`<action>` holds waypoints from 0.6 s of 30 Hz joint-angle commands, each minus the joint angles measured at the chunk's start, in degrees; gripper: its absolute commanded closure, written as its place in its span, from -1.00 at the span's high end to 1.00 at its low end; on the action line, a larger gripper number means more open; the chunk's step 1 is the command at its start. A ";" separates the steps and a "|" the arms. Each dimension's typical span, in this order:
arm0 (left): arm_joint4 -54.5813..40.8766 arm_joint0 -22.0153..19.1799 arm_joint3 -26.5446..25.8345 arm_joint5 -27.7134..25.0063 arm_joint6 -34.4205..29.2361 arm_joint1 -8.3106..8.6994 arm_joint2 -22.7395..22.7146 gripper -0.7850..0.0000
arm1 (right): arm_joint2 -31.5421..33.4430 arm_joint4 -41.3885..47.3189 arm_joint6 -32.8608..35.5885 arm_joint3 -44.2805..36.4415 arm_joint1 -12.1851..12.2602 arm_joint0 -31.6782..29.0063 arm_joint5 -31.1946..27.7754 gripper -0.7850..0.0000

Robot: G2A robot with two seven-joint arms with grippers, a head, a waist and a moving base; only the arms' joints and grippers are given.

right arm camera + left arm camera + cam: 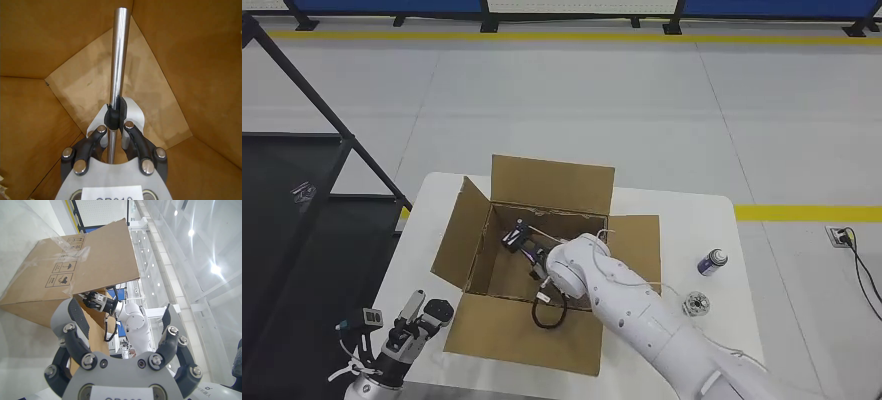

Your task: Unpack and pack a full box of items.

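The right gripper [115, 111] is clamped on a shiny metal rod [119, 56], which is pinched near one end between its jaws. The rod's long axis is carried across the gripper's jaws, over the bare floor of the cardboard box [47, 37]. Whether its tip touches cannot be told. The next move is judged to call for travel kept off the walls. The left gripper [122, 309] is held spread and empty outside the box, well apart from the rod. In the top view a can [712, 262] and a small round thing [696, 303] are seen on the table [692, 220], right of the box.
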 commanded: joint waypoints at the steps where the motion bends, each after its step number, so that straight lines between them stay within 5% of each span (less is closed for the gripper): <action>1: 0.00 0.00 0.00 0.00 0.00 0.00 0.00 1.00 | -0.75 0.60 -0.48 3.20 -1.28 1.03 0.32 -1.00; 2: 0.00 0.00 0.00 0.00 0.00 0.00 0.00 1.00 | -0.99 0.86 -0.67 4.47 -1.82 1.50 0.31 -0.90; 3: 0.00 0.00 0.00 0.00 0.00 0.00 0.00 1.00 | -1.19 1.14 -0.85 5.66 -2.31 1.91 0.05 -0.47; 6: 0.00 0.00 0.00 0.00 0.00 0.00 0.00 1.00 | -1.61 1.52 -1.21 8.83 -3.54 3.11 -0.52 -0.26; 18: 0.00 0.00 0.00 0.00 0.00 0.00 0.00 1.00 | -0.90 0.63 -4.41 12.71 -5.20 4.56 -0.29 -0.10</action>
